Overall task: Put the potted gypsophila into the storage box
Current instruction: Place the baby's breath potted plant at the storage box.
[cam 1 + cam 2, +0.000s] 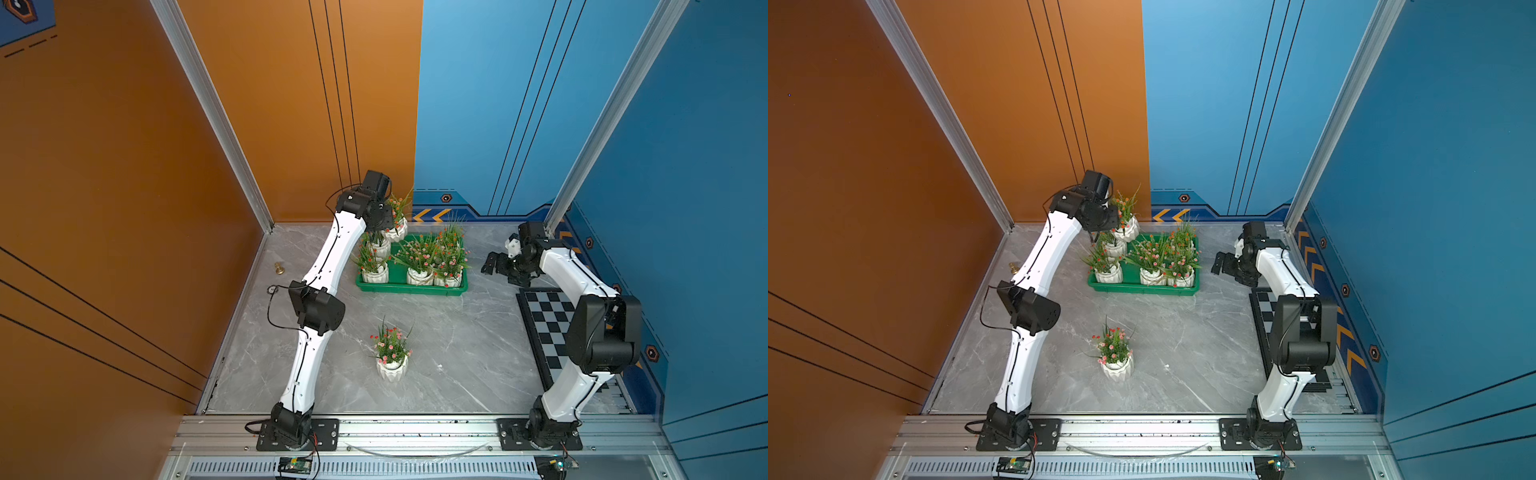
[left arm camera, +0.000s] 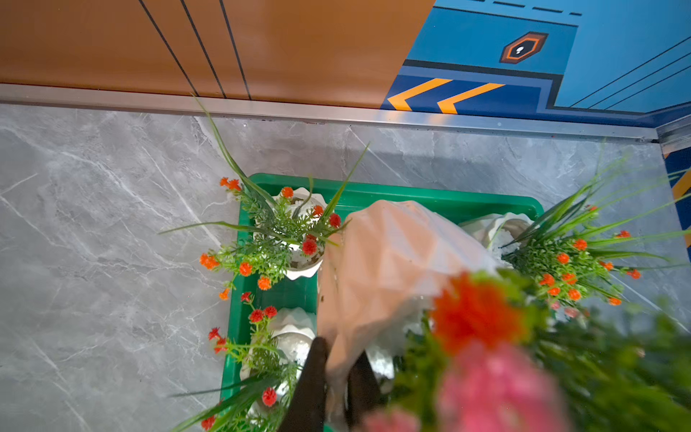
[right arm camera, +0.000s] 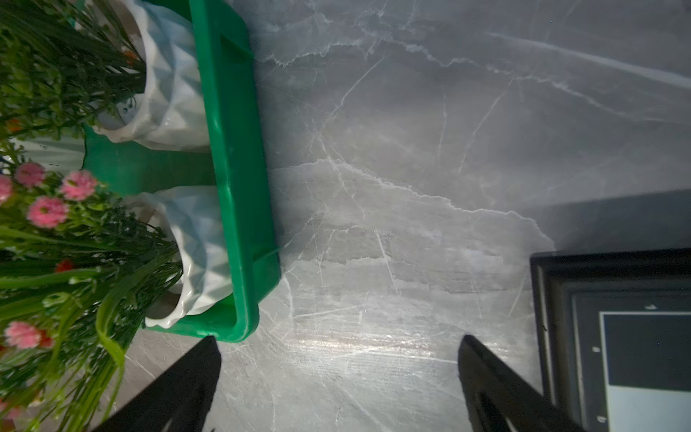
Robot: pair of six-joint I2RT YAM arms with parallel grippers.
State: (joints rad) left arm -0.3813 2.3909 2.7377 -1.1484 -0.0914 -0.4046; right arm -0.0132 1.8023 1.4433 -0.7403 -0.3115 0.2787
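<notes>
Where your left gripper (image 2: pixel 338 364) hangs: pinched tight on a potted gypsophila (image 2: pixel 392 262), over the storage box (image 2: pixel 411 194).
Right gripper (image 3: pixel 339 339): spread wide, empty, beside it.

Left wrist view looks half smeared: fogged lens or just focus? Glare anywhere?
Left wrist view: just focus; the held pot and its flowers sit near the lens and blur, the storage box behind is sharp. Right wrist view: glare streak on the marble table. Both top views: evenly lit.

Orange wall panels (image 1: pixel 104 187) left, blue wall panels (image 1: pixel 685 187) right, aluminium posts (image 1: pixel 212 108) between; grey marbled desk (image 1: pixel 465 357); light seemingly diffuse.
</notes>
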